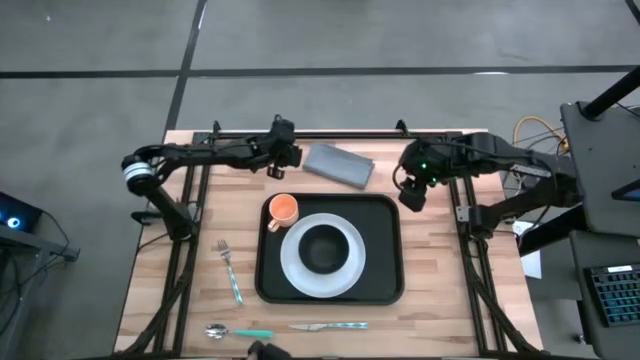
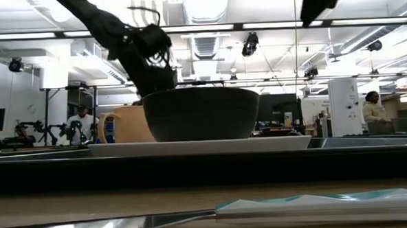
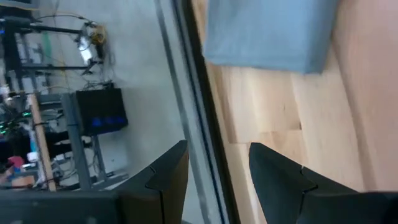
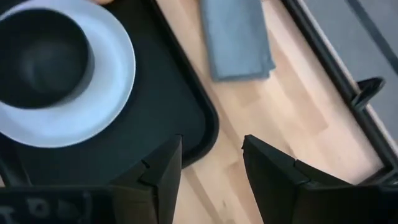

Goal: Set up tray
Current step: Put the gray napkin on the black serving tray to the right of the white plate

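High view: fork, spoon, knife seen loose on desk left of and in front of tray. Left gripper held above desk's back edge, fingers spread, empty. Grey napkin lying just behind tray. Tray placed mid-desk, long axis judged left-right, carrying orange cup, white plate, dark bowl. Right gripper hung over tray's right back corner, fingers spread, empty. Step judged: napkin placement; descent onto napkin required.
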`<state>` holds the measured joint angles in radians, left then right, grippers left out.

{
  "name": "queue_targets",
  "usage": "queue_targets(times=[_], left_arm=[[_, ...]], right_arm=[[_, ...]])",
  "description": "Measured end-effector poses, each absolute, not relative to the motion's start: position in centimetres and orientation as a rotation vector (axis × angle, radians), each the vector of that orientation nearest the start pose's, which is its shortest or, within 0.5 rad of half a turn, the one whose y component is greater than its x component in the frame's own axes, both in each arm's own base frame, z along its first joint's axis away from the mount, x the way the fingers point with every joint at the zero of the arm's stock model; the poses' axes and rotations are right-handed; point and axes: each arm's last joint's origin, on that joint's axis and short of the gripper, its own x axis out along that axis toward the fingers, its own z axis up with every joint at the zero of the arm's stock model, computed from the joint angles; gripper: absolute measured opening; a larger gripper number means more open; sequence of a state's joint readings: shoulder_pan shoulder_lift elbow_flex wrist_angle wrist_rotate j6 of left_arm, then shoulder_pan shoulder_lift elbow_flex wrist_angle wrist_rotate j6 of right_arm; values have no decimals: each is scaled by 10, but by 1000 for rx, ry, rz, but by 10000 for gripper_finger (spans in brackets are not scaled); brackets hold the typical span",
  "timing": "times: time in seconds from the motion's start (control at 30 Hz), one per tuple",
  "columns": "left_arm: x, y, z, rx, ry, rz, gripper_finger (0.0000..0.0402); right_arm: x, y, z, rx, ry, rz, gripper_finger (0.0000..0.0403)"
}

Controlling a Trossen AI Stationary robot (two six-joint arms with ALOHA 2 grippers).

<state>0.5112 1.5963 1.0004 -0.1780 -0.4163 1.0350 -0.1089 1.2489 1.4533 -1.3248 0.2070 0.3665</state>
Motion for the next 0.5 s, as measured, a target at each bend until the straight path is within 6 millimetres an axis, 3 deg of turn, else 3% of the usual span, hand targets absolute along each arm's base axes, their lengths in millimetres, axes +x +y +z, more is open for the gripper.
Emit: queue_targets(times=[0.2, 0.5], left_arm=[[283, 188, 199, 928, 1212, 316, 150], [284, 197, 185, 1108, 1159, 22, 150]], right_arm=[[200, -26, 362, 280, 1089, -490, 160], [203, -24, 359, 282, 1078, -470, 164]])
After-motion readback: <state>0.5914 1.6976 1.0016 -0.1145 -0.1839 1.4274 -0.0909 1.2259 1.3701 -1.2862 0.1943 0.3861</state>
